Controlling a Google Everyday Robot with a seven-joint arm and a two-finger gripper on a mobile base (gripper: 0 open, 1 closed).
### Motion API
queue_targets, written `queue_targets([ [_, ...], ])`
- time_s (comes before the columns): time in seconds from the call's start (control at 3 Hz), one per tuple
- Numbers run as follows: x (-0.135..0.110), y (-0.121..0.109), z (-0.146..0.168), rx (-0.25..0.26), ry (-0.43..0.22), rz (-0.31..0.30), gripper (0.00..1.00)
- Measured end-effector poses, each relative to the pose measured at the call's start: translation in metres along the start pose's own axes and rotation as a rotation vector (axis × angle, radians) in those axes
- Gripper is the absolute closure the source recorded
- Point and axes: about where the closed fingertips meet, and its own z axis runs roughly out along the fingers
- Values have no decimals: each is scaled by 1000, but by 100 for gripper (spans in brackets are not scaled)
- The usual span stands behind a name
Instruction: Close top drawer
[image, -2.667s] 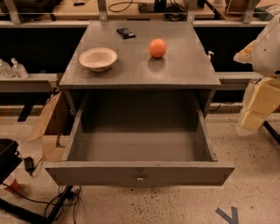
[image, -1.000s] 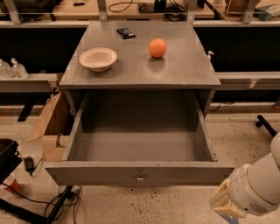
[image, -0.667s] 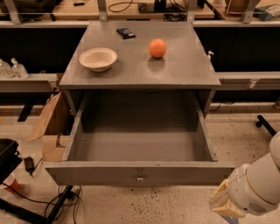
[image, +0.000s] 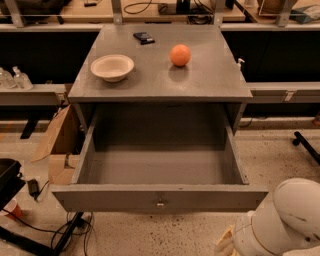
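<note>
Out in front of the cabinet (image: 205, 80), drawn out to what looks like full reach, the top drawer (image: 160, 170) is seen standing open. Its front panel runs left to right across the cabinet's face, and its travel runs straight back into the cabinet. The gripper (image: 226, 244) is found farther out from the cabinet, off toward its right front corner, near the drawer's front panel but apart from it. Only its tan end and the white arm (image: 292, 215) behind it are shown, so whether it is open or closed cannot be told, and nothing is seen to be held. The knob (image: 160, 203) is thus placed up and to the left of the gripper, and a push on the panel toward the cabinet is judged to be what is called for. The drawer is seen as a deep, matte grey box, bare inside, with one small metal knob at mid-front. On the cabinet a bowl (image: 112, 67) and an orange (image: 180, 55) are seen.
</note>
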Motion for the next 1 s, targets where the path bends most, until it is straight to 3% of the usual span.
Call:
queue_targets([
  [0.33,-10,-12,36,-2,-45,-84,100],
  [1.0,-33,-61,70,3,-116,-183,100],
])
